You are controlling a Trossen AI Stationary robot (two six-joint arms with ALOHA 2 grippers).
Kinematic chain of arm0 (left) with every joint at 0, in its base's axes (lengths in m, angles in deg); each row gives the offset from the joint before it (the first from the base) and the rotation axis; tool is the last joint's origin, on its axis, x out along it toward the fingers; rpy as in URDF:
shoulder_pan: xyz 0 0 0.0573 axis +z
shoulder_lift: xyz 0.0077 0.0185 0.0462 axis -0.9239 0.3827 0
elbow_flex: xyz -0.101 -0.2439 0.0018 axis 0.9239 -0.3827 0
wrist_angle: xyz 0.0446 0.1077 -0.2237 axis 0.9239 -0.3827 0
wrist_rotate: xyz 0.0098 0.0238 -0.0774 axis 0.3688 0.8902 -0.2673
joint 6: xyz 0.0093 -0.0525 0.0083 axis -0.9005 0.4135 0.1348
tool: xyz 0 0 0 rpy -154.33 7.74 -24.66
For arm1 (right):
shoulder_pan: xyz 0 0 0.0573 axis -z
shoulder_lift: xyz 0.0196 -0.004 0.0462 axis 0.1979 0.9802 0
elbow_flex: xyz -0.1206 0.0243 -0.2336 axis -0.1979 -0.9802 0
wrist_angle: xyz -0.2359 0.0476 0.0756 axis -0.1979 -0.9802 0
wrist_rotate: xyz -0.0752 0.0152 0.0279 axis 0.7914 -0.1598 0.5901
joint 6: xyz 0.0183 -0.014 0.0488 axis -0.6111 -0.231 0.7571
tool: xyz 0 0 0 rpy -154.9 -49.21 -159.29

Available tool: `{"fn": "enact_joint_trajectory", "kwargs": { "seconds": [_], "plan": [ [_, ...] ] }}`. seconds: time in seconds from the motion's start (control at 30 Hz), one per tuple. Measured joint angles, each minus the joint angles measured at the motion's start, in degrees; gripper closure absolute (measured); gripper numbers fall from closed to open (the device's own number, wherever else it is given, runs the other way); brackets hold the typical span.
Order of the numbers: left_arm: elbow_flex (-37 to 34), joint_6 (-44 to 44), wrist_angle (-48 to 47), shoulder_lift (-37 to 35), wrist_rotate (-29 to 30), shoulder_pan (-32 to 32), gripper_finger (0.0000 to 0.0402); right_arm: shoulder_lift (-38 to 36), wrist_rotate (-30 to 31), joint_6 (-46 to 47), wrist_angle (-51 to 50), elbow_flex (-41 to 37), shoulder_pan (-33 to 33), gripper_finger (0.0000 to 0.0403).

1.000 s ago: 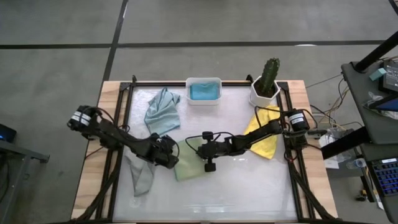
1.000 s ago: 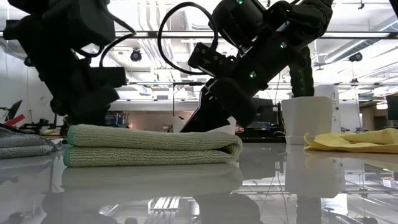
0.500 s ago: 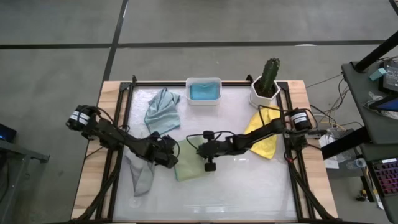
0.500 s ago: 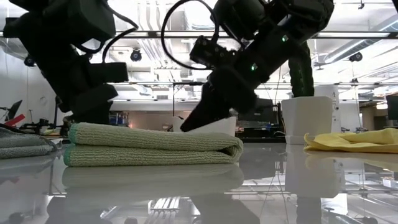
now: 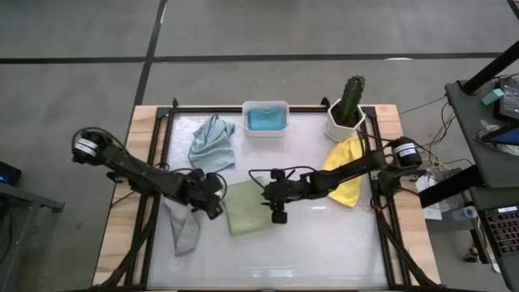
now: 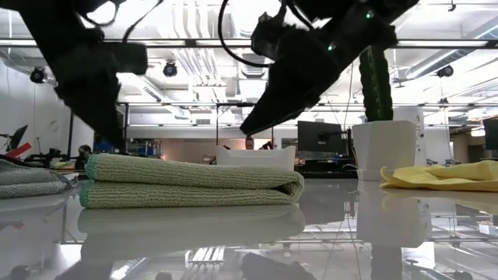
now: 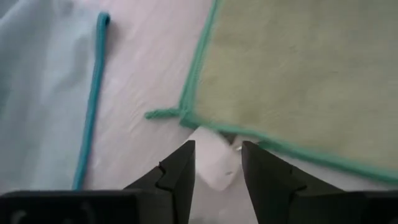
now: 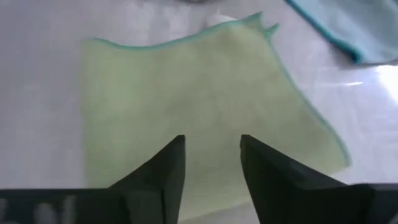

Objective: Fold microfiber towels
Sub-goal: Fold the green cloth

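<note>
While the green towel lies folded flat at the middle of the high view, lower centre of the table, I hold both grippers just off it with nothing in them. In the low view it is a doubled pad, fold to the right, edges stacked at the left. My left gripper hangs at its left edge, fingers parted and empty, with the towel's teal-stitched corner just beyond them. My right gripper hangs at its right edge, fingers likewise parted and empty above the cloth.

Left of the green one, the grey towel lies crumpled under my left arm. The pale towel is bunched in the upper left of the table. The yellow towel lies at the right, under my right arm. At the top edge sits the tub with the blue towel in it, and a cactus in a white pot to its right.
</note>
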Motion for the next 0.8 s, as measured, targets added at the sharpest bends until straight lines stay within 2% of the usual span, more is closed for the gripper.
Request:
{"fn": "enact_joint_trajectory", "kwargs": {
  "seconds": [0.13, 0.23, 0.37, 0.47, 0.67, 0.8],
  "plan": [
    [-0.1, -2.8, 4.8, -3.4, -0.1, -1.6, 0.0285, -1.8, -4.8, 0.4, -3.2, 0.0, -0.9, 0.0241],
    [-0.4, -7.8, 11.9, -3.8, -0.3, -4.2, 0.0285, -2.4, -5.5, 1.0, -5.6, 0.0, -2.3, 0.0236],
    [-0.4, -11.6, 22.3, -1.7, -0.3, -7.8, 0.0285, -2.7, -5.6, 1.6, -7.7, 0.0, -5.1, 0.0234],
    [0.5, -12.1, 26.5, 0.9, -0.3, -10.4, 0.0285, -2.7, -5.6, 1.7, -8.9, 0.2, -7.4, 0.0234],
    [7.2, -15.8, 24.9, 7.8, -1.3, -14.5, 0.0286, -2.7, -5.3, 4.5, -9.0, 1.8, -10.9, 0.0234],
    [13.2, -23.9, 17.0, 12.2, -0.5, -15.0, 0.0286, -2.6, -0.1, 4.3, -8.8, 3.5, -12.6, 0.0234]
  ]
}}
